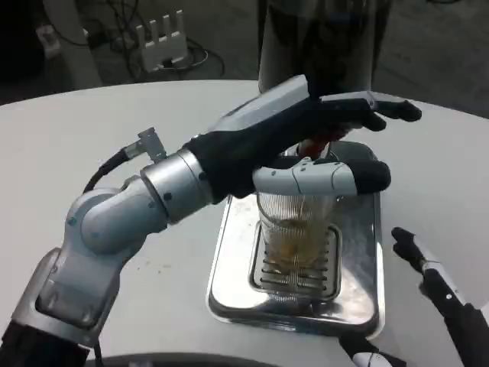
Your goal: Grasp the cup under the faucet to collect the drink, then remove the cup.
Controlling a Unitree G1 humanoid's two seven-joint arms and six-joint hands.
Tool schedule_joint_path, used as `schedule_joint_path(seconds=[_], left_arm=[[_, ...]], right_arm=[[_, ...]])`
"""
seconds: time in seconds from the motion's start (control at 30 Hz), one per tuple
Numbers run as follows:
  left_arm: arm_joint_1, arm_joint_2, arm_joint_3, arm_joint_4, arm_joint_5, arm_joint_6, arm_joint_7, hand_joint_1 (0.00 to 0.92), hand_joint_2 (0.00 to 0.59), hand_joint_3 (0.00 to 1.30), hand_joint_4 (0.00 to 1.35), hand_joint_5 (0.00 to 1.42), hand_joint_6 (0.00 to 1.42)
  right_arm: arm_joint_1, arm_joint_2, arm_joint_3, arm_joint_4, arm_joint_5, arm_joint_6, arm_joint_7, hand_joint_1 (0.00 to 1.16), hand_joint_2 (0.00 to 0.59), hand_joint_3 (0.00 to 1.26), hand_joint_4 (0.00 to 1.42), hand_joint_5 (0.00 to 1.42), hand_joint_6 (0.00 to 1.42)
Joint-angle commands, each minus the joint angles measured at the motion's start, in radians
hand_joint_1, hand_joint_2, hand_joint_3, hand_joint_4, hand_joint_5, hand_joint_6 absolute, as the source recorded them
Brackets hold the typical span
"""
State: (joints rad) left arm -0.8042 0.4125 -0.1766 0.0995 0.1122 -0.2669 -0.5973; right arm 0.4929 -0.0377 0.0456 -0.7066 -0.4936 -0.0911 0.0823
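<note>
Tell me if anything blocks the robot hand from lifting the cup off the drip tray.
The left robot hand is open above the ribbed clear cup, which stands on the metal drip tray. The dispenser rises right behind it, so pull the cup toward the robot; nothing visible blocks that side.

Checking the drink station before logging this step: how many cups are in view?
1. A clear ribbed cup with some amber drink stands on the grate of the metal drip tray, with the left robot hand above its rim. Others may be hidden behind the arm.
</note>
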Motion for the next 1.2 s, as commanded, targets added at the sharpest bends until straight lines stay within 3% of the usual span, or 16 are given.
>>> schedule_joint_path(seconds=[0.03,0.27,0.4,0.7,1.07,1.2], left_arm=[[0.028,0.014,-0.019,-0.003,0.024,0.000,-0.017,0.000,0.010,0.25,0.16,0.20,0.16],[0.026,0.013,-0.021,-0.001,0.029,0.000,-0.017,0.000,0.010,0.25,0.16,0.20,0.16],[0.022,0.012,-0.021,0.000,0.029,0.000,-0.018,0.000,0.010,0.25,0.16,0.20,0.16],[0.021,0.012,-0.023,-0.008,0.033,0.007,-0.016,0.000,0.011,0.23,0.15,0.20,0.16],[0.013,0.014,-0.023,-0.014,0.037,0.016,-0.019,0.000,0.011,0.23,0.14,0.20,0.16],[0.004,0.015,-0.023,-0.004,0.038,0.014,-0.020,0.000,0.011,0.23,0.14,0.20,0.16]], right_arm=[[-0.038,0.032,0.022,0.099,0.062,-0.031,-0.066,0.75,0.221,0.07,0.09,0.09,0.14],[-0.137,0.070,0.081,0.219,0.101,-0.055,-0.139,0.77,0.197,0.06,0.09,0.10,0.16],[-0.189,0.099,0.104,0.285,0.111,-0.034,-0.173,0.78,0.192,0.06,0.09,0.10,0.16],[-0.355,0.124,0.117,0.456,0.137,-0.030,-0.246,0.77,0.170,0.05,0.07,0.10,0.17],[-0.472,0.161,0.129,0.555,0.162,-0.009,-0.350,0.75,0.161,0.04,0.06,0.10,0.18],[-0.541,0.154,0.133,0.585,0.172,0.019,-0.364,0.75,0.158,0.04,0.08,0.12,0.18]])
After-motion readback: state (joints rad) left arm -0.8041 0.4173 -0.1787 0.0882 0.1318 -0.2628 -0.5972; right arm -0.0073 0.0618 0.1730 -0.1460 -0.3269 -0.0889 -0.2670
